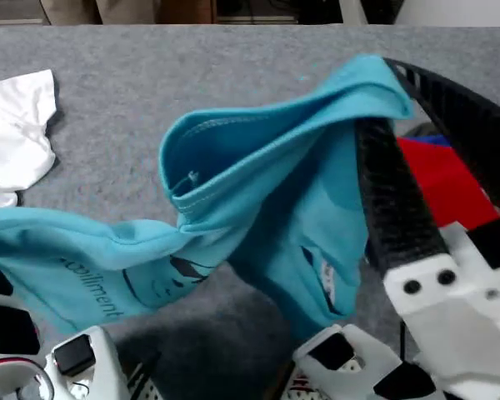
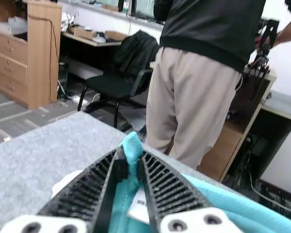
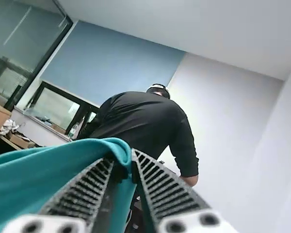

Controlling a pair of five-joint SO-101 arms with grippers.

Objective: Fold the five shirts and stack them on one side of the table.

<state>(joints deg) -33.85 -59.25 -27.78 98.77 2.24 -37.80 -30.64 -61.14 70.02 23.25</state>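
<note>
A teal shirt (image 1: 258, 192) hangs in the air over the grey table (image 1: 108, 75), stretched between both arms. My right gripper (image 1: 383, 92) is raised high at the right and shut on a fold of the shirt's upper edge; its wrist view has teal cloth (image 3: 39, 179) pinched between the ribbed fingers (image 3: 155, 184). My left gripper (image 2: 131, 154) is raised at the left, shut on another teal edge (image 2: 132, 145), with a white label (image 2: 138, 205) just behind. A white shirt (image 1: 17, 133) lies crumpled at the far left. A red shirt (image 1: 437, 179) lies behind the right arm.
The left arm's white body (image 1: 42, 367) sits at the near left corner and the right arm's white housing (image 1: 458, 317) at the near right. A person (image 2: 203, 73) stands beyond the table's far edge, back turned. The table's far middle is bare felt.
</note>
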